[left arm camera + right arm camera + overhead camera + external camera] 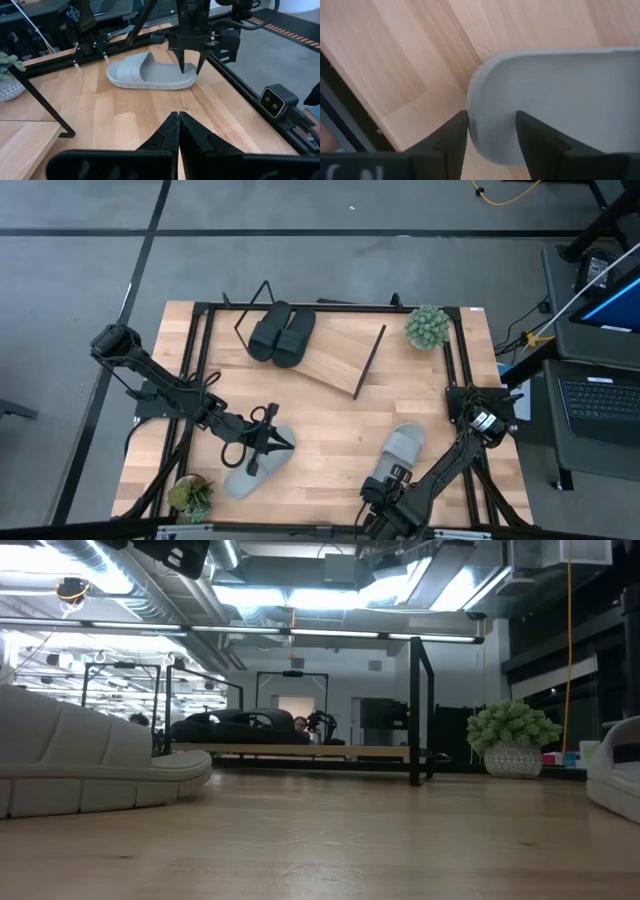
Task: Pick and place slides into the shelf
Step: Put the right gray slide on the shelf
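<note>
Nearest the front edge of the bench (330, 430), the right end effector (492, 132) hangs over the heel end of a light grey slide (400, 452), its two dark fingers (451, 137) spread apart with the rounded heel rim lying between them; whether the pads touch the rubber cannot be told, but the fingers are closing on it. That slide lies flat on the wood at the right front, toe pointing away from the front edge. At the left front sits the second grey slide (258, 467), also flat on the bench, with the left end effector (268, 440) high above its far end; the left wrist view shows this arm's fingertips (170, 131) pressed together, clenched on nothing. A small potted plant (190, 496) stands at the front left corner beside that slide. Farther back, the shelf (335, 352) rests skewed toward the middle rear of the bench, its light-wood board angled and its thin black wire legs showing at either end. The two black slides (281, 332) lie side by side, touching, on the left part of the board. A second green plant (427, 326) stands at the rear right corner, near the shelf's right end.
</note>
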### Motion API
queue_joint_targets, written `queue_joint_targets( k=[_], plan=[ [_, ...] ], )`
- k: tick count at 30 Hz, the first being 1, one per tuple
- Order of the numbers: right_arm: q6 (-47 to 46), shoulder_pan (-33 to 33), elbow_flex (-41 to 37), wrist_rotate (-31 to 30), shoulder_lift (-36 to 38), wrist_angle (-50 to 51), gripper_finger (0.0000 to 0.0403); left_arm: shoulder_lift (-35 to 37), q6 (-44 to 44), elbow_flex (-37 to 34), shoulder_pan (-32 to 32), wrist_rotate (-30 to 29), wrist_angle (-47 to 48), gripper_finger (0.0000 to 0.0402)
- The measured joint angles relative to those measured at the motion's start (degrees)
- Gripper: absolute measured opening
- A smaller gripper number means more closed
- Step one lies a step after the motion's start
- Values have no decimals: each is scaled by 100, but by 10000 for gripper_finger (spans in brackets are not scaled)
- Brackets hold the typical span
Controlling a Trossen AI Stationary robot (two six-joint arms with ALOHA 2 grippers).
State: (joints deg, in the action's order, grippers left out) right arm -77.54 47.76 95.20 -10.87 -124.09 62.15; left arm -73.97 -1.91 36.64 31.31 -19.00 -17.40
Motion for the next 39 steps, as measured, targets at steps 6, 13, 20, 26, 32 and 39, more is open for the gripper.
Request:
queue_joint_targets(
  k=[6, 13, 20, 26, 32, 39],
  plan=[
    [-2, -32, 0, 0, 0, -23, 132, -2, 0, 2, 0, -1, 27, 2],
    [0, -99, 0, -15, 0, -20, 16, -2, 0, 2, 0, 0, 28, 2],
    [-3, -115, -5, -203, 16, -56, 11, -2, 0, 2, 0, 0, 28, 2],
    [113, -150, -15, -994, 235, -439, 10, 84, 37, 2, 0, -2, 27, 1],
    [958, -187, -14, -1985, 487, -898, 10, 449, 73, 2, 25, -49, 244, 0],
    [2726, -471, -3, -2318, 677, -2032, 10, 781, 192, 4, 223, -200, 505, 0]
  ],
)
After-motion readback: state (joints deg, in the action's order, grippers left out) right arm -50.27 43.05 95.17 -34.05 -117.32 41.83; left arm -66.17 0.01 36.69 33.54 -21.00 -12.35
